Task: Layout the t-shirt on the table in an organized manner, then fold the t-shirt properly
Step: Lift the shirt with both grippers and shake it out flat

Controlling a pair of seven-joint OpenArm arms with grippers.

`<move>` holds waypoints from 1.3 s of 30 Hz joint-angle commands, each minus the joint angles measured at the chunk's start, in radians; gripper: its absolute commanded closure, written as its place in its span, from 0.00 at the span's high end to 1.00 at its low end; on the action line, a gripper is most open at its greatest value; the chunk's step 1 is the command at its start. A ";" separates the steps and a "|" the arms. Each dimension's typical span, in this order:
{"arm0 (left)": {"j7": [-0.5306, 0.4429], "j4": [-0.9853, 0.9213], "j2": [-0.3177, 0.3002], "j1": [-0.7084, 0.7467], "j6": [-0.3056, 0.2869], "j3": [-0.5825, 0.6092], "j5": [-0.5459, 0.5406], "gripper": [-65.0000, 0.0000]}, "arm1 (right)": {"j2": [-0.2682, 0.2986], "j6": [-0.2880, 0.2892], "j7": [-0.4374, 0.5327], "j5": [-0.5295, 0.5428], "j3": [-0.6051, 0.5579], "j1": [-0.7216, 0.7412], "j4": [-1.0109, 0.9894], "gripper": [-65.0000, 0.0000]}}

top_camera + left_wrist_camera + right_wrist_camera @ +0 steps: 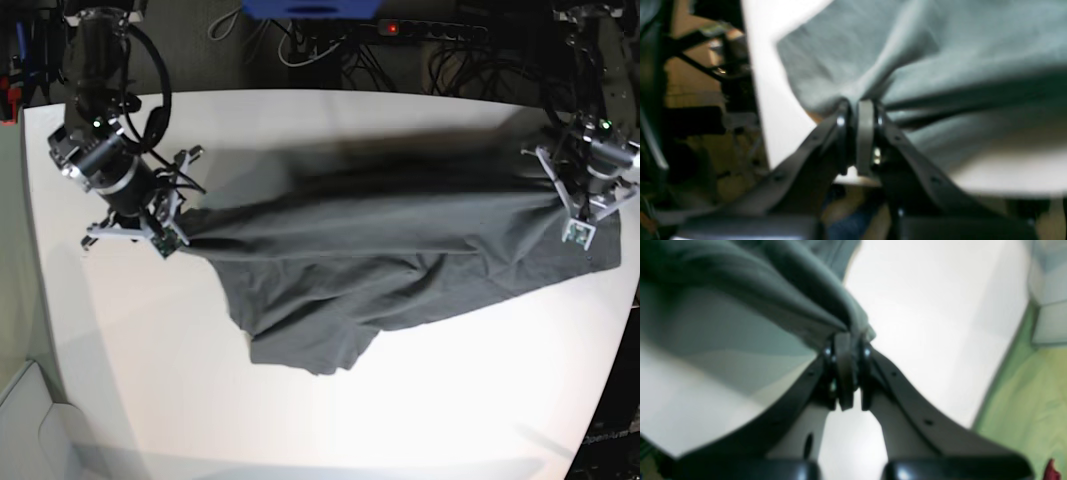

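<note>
The left tool [862, 111] is clamped tight on a bunched edge of the dark charcoal-grey soft cloth t-shirt [370, 260]. The right tool [846, 348] pinches the opposite edge, though blur hides exactly which part. The shirt hangs stretched between them, sagging onto the large white smooth table [300, 410].

The t-shirt [380, 260] stretches across the middle of the table [330, 410]. The right gripper [180, 228] pinches its left end. The left gripper [568, 205] pinches its right end.

Both wrist views are blurred; the shirt [380, 260] stops just short of the table's [330, 420] right edge, its corners pinched from sight.
</note>
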 commanded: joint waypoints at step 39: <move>-0.082 -0.219 -0.011 -0.040 -0.214 -0.200 0.016 0.01 | -0.074 -0.006 0.097 -0.209 -0.128 0.202 -0.312 0.00</move>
